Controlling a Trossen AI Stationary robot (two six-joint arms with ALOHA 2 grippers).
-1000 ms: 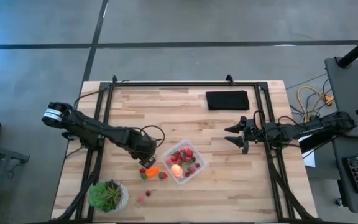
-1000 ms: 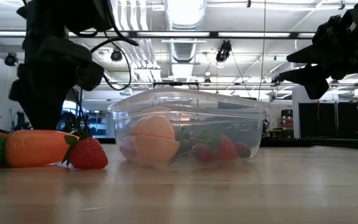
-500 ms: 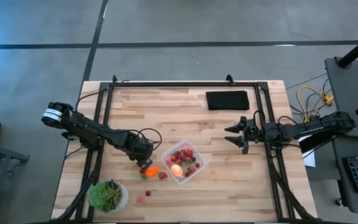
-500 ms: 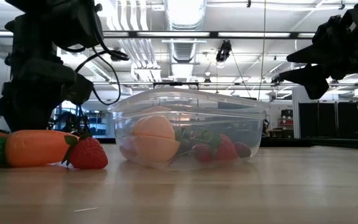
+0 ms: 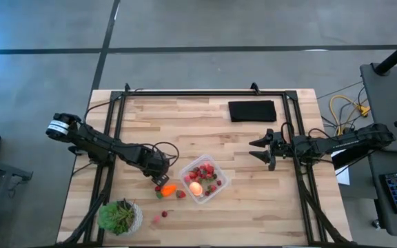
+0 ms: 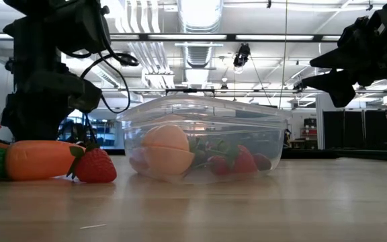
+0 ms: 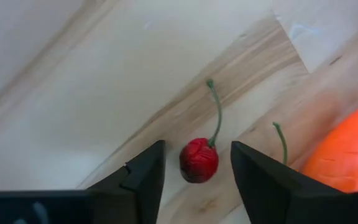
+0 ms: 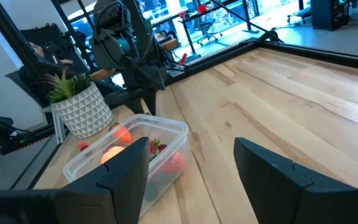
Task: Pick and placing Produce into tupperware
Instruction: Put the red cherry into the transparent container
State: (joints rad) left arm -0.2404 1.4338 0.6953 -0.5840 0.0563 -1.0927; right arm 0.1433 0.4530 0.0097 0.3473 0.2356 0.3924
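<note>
Nearby, left claw point(image 7: 194, 171): fingers apart around a small red cherry-like piece point(image 7: 199, 159) on the worktop point(image 5: 185, 124), not touching it.
Carrot point(image 6: 35, 159): just beside that piece, cut off at the low view's edge; one strawberry point(image 6: 96, 167) touches it.
Tupperware point(image 5: 204, 178): near the front, holding the round fruit point(image 6: 166, 150) and red pieces, blurred through the wall.
Right claw point(image 5: 258, 149): open, empty, well apart.
Far: black pad point(image 5: 252, 110); ceiling lights behind.
</note>
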